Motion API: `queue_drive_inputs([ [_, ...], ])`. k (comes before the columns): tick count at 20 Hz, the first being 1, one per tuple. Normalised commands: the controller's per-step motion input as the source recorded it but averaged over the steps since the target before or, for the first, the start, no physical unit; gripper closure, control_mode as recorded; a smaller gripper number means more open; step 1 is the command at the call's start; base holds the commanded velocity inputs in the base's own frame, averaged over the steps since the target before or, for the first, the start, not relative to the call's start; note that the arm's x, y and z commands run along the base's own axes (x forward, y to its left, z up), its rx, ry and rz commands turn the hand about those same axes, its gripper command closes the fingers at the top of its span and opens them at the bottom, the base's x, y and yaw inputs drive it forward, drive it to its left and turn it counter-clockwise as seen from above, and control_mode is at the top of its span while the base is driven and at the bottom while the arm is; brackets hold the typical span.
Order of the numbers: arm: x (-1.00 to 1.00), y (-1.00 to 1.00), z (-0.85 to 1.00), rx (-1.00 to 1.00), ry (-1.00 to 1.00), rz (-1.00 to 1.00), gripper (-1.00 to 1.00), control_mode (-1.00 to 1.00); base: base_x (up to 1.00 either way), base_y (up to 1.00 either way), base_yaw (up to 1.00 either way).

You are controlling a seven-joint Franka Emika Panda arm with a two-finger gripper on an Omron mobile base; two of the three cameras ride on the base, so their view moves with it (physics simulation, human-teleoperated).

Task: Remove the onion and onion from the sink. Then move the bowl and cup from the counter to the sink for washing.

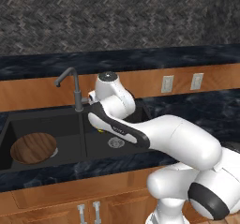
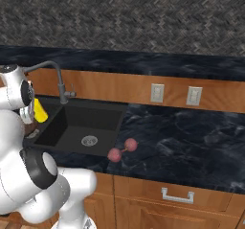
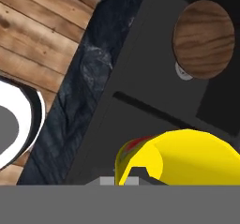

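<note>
The brown wooden bowl point(image 1: 33, 148) lies in the left basin of the black sink point(image 1: 47, 124), and in the hand view the bowl point(image 3: 204, 39) sits at the upper right. My gripper point(image 2: 34, 112) is shut on the yellow cup point(image 2: 40, 110), held low over the right basin close to the divider. The cup point(image 3: 183, 157) looms large at the bottom of the hand view, tilted, with its rim toward the camera. In the left base view my arm hides most of it, leaving a sliver of yellow cup point(image 1: 100, 130). Two pinkish-red onions point(image 2: 130, 144) point(image 2: 114, 155) rest on the counter just right of the sink point(image 2: 95, 122).
A grey gooseneck faucet point(image 1: 75, 85) point(image 2: 57, 79) rises behind the divider. The right basin's metal drain point(image 2: 89, 140) is uncovered. Two wall outlets point(image 2: 157, 93) point(image 2: 194, 96) sit on the wooden backsplash. The dark counter point(image 2: 191, 137) stretches right of the sink.
</note>
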Motion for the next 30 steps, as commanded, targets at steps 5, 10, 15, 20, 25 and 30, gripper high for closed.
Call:
queue_drive_inputs([
  [5,-0.17,0.39,-0.01,0.01,0.0,-0.22,1.0,-1.0,0.0,0.0,0.0],
  [10,-0.19,0.34,-0.01,0.02,0.0,-0.23,1.0,-1.0,0.0,0.0,0.0],
  [15,-0.08,0.34,0.0,0.03,0.0,-0.23,1.0,-1.0,0.0,0.0,0.0],
  [20,-0.11,0.25,-0.02,0.06,0.0,-0.17,1.0,-1.0,0.0,0.0,0.0],
  [25,-0.1,0.23,-0.07,0.1,0.0,-0.12,1.0,-1.0,0.0,0.0,0.0],
  [30,0.0,0.12,-0.09,0.21,0.0,-0.08,1.0,-1.0,0.0,0.0,0.0],
])
